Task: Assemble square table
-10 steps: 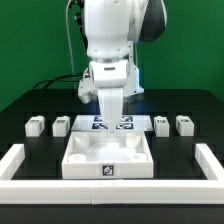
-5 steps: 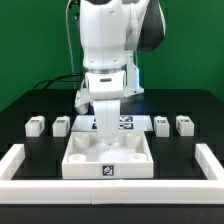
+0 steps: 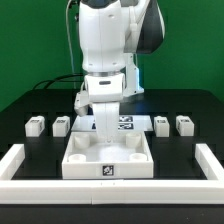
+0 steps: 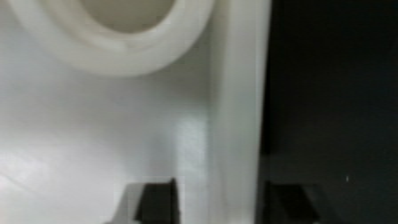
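Note:
The white square tabletop (image 3: 105, 157) lies on the black table with its raised rim up and a tag on its front wall. My gripper (image 3: 105, 134) reaches straight down onto its far rim. In the wrist view the rim wall (image 4: 237, 100) runs between my two dark fingers (image 4: 157, 200), and my gripper (image 4: 219, 192) is closing on it, one finger inside and one outside. A round corner socket (image 4: 125, 40) shows beside the rim. Short white legs lie in a row: two at the exterior view's left (image 3: 36, 125) (image 3: 61, 125) and two at its right (image 3: 161, 125) (image 3: 184, 125).
The marker board (image 3: 126, 122) lies flat behind the tabletop, partly hidden by my arm. A long low white wall (image 3: 18, 162) frames the workspace along the front and both sides. Cables hang behind the arm.
The arm has come down onto the tabletop's far rim, and the jaws are closing from wide open around the rim wall. The legs and tabletop have not moved.

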### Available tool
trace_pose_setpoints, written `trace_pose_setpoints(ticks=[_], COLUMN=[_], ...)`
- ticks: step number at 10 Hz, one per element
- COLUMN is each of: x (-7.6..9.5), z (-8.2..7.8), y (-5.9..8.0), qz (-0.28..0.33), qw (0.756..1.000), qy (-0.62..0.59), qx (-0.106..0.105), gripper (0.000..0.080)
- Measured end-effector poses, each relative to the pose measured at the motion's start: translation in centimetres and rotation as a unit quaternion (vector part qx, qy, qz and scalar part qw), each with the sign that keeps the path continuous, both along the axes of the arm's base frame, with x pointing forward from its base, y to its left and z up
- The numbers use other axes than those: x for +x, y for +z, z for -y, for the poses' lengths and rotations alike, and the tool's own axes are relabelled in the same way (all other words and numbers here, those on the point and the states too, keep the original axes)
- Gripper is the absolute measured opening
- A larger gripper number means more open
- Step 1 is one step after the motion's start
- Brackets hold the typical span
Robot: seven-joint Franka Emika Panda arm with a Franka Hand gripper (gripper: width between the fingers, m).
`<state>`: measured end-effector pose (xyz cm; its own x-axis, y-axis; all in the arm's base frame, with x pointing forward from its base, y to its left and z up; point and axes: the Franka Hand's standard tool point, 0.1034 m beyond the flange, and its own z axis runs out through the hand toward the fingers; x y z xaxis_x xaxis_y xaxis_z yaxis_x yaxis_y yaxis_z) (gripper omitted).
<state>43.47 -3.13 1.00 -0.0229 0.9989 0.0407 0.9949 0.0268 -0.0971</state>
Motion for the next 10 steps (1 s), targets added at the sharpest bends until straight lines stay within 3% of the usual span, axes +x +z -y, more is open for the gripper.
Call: trace_pose_setpoints(ticks=[1, 2, 9, 10], x=[0.04, 0.24, 0.3, 0.53], z=[0.02, 0.06, 0.04, -0.65], y=[0.01, 0.1, 0.11, 0.08], qz=[0.001, 0.005, 0.007, 0.008], qw=[1.0, 1.0, 1.0, 1.0], qy=[0.0, -0.001, -0.001, -0.013], qx=[0.0, 0.0, 0.0, 0.0], gripper=[0.0082, 0.0064, 0.0064, 0.0064])
